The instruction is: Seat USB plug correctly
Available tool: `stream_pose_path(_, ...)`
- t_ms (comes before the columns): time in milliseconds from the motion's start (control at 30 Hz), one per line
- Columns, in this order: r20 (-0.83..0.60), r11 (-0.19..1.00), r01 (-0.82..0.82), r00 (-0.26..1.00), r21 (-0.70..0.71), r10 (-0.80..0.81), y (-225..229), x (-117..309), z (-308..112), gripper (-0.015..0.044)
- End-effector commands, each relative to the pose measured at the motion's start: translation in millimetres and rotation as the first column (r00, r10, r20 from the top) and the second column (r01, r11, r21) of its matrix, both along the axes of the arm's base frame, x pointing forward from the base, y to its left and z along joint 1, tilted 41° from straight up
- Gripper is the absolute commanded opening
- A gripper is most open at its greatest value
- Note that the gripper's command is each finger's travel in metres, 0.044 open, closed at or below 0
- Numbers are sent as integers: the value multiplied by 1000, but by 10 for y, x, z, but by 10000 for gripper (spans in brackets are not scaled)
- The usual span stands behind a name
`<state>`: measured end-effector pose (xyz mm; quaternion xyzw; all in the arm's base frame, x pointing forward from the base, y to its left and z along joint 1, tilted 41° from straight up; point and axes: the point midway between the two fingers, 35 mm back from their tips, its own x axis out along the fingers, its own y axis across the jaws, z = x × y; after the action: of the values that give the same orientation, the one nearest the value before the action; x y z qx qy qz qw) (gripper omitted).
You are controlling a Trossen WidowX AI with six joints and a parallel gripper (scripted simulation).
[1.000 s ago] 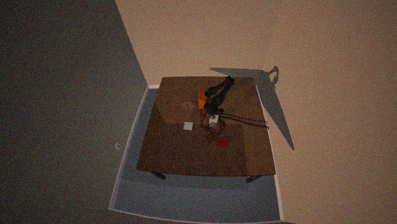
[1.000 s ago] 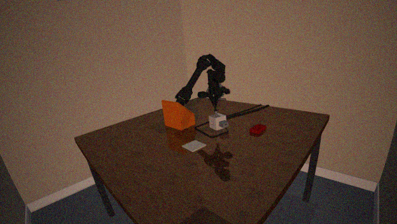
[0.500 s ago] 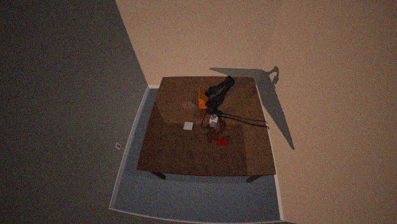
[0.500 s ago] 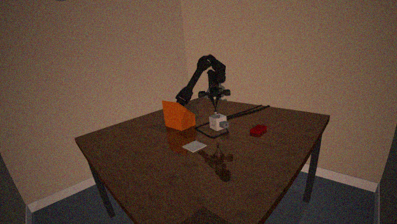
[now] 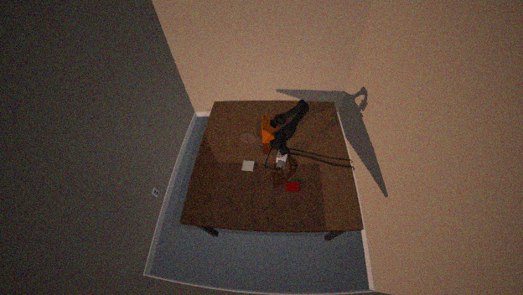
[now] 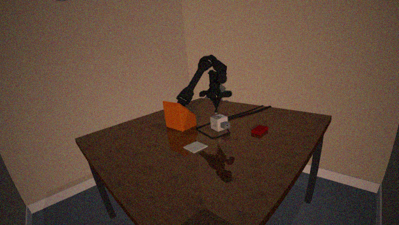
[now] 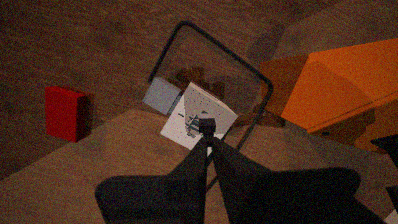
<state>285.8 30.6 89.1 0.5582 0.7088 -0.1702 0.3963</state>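
Note:
The white power cube [image 5: 283, 155] [image 6: 217, 124] [image 7: 211, 103] stands on the table, with dark socket marks on its top and a grey block [image 6: 225, 124] [image 7: 161, 95] on one side. My gripper [image 6: 216, 110] [image 7: 208, 141] points down over the cube and is shut on the small dark USB plug [image 7: 207, 125]. In the wrist view the plug shows at the fingertips, in front of the cube's top near one edge. Whether it touches the top, and which way round its contacts face, cannot be told. The socket openings are partly hidden behind the plug.
A black cable [image 6: 249, 112] [image 7: 226, 50] loops around the cube on the table. An orange wedge-shaped block [image 5: 266, 136] [image 6: 175, 116] [image 7: 340, 90] stands near the arm's base. A red block [image 5: 292, 186] [image 6: 259, 131] [image 7: 61, 112] and a flat white square [image 5: 248, 166] [image 6: 195, 147] lie nearby.

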Motion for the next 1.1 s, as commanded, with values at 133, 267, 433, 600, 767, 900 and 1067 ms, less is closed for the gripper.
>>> stream_pose_path(133,-126,989,146,981,-22,-148,0,2,-1,0)
stream_pose_path(267,-192,974,222,955,-41,-225,0,2,-1,0)
stream_pose_path(433,-270,948,311,909,-72,-319,0,2,-1,0)
stream_pose_path(600,-340,913,392,849,-108,-405,0,2,-1,0)
stream_pose_path(767,-349,908,403,839,-114,-417,0,2,-1,0)
stream_pose_path(900,-349,908,403,839,-114,-417,0,2,-1,0)
stream_pose_path(1067,-346,910,399,843,-111,-412,0,2,-1,0)
